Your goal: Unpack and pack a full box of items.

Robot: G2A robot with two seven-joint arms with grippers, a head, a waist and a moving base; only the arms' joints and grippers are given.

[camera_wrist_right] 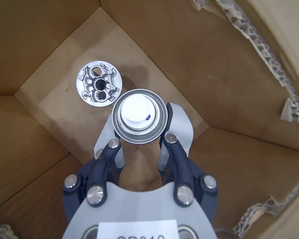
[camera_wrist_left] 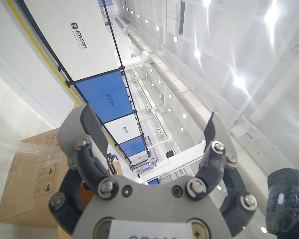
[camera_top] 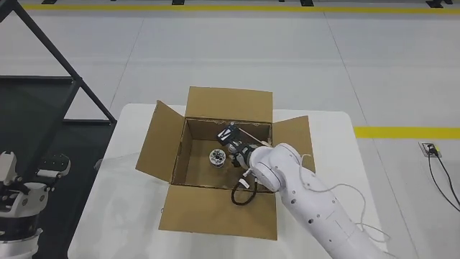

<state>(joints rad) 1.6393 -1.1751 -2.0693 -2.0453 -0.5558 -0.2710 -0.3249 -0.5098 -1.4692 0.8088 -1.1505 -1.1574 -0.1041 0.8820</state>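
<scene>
Down inside the cardboard box (camera_wrist_right: 214, 63), the right arm's fingers (camera_wrist_right: 180, 125) are clamped on both sides of a metal can (camera_wrist_right: 137, 111) with a white cap. The can is upright, cap pointing straight up at the wrist camera. Can't tell if its base is sitting on the box floor or hanging a bit above it.

Just beside the can, a round metal disc (camera_wrist_right: 99, 83) with cut-out holes lies flat on the box floor, near the middle. From above, the can's rim overlaps the disc's edge, so no idea if they actually touch. Top view shows the disc (camera_top: 215, 157) toward the middle of the box.

The box (camera_top: 215, 219) sits on the white surface (camera_top: 129, 208) with all four flaps folded out, and the right arm goes in over the near-right side. Some of the inner wall has torn, ragged corrugated edges.

The left arm's fingers (camera_wrist_left: 94, 130) are spread wide with nothing between them, pointed up at the ceiling, off to the side of the box (camera_wrist_left: 32, 175) and well apart from it.
</scene>
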